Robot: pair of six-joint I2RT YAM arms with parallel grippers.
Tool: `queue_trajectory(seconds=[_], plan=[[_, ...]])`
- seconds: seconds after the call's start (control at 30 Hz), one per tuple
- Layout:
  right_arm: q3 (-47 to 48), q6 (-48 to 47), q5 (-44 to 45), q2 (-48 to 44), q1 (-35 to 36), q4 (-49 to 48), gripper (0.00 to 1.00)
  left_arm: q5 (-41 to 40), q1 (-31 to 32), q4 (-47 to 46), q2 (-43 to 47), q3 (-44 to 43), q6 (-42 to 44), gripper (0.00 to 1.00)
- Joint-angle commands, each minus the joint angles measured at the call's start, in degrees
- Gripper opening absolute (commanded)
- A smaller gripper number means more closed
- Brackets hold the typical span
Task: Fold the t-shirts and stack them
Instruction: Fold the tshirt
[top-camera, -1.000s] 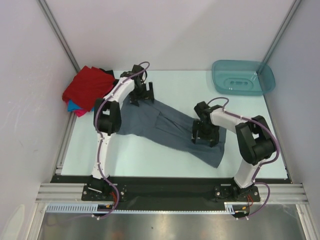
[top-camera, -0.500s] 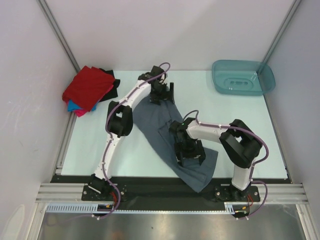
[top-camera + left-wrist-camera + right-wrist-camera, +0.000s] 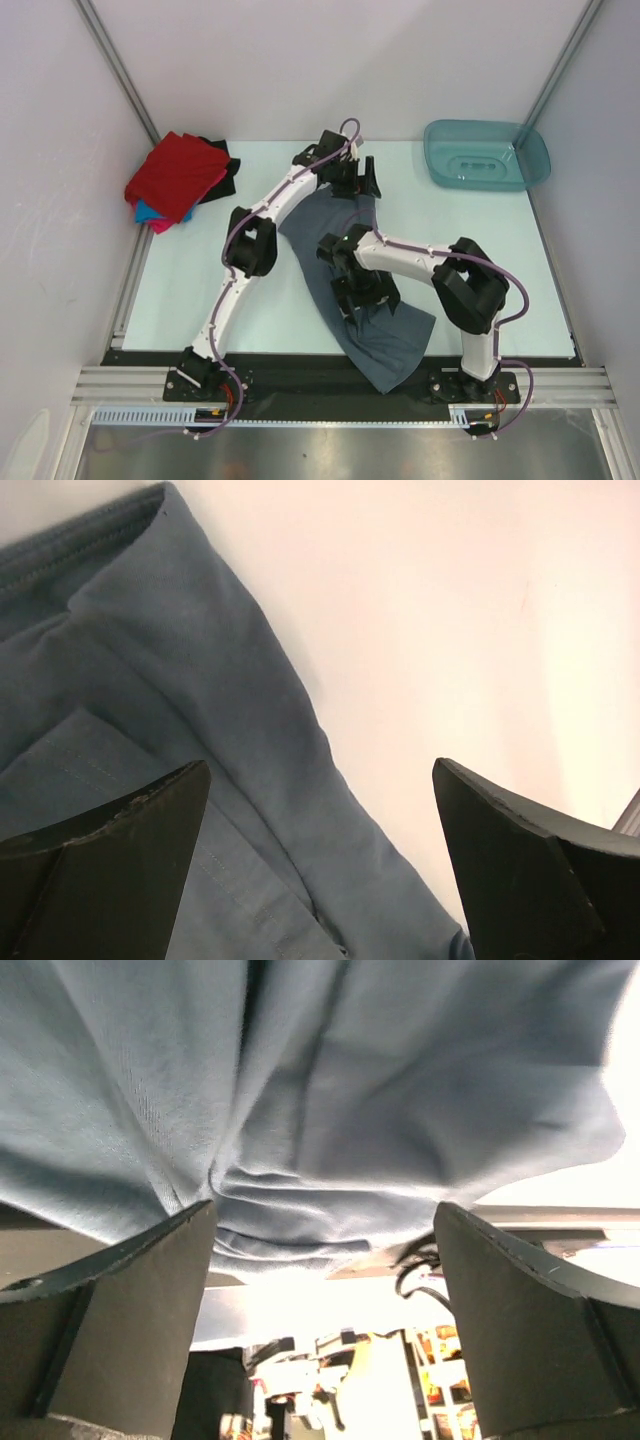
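Grey-blue t-shirt (image 3: 395,345) lies rumpled from upper centre to lower centre of the frame. Left gripper (image 3: 361,181) stands over its upper end, jaws wide apart, holding nothing. Right gripper (image 3: 366,296) rests mid-cloth, jaws spread, gripping nothing. Red t-shirt (image 3: 175,172) tops the upper-left stack

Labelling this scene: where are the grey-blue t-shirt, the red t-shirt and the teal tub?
grey-blue t-shirt (image 3: 385,345): top view, its near end.
red t-shirt (image 3: 175,172): top view, middle of its folded top.
teal tub (image 3: 520,160): top view, its bare floor.
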State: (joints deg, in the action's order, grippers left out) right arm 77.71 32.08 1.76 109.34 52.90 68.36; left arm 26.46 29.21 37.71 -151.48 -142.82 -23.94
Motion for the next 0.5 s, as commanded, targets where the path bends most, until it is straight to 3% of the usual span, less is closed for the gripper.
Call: queue_trajectory(seconds=[0.0,0.2,0.27,0.37,0.47], plan=[[5.24,-0.18,7.81,-2.19,-3.5,5.64,0.97,-0.17,-1.35,-2.82,5.75,0.96,0.03,1.0],[9.29,-4.2,9.58,-5.8,-13.68,2.23,0.95,-11.68,-4.86,3.4,16.82,9.14,-3.91,1.0],[10.96,-7.8,7.48,-5.19,-15.45,0.73,0.93,-14.32,-5.57,9.64,17.62,9.41,-4.62,1.0],[13.07,-11.76,6.07,-3.61,-16.69,-1.99,0.92,-15.47,-5.57,15.01,18.85,12.73,-4.62,1.0],[15.27,-13.96,5.27,-1.86,-16.69,-3.4,0.92,-13.98,-5.13,12.48,22.8,22.74,-5.41,1.0]])
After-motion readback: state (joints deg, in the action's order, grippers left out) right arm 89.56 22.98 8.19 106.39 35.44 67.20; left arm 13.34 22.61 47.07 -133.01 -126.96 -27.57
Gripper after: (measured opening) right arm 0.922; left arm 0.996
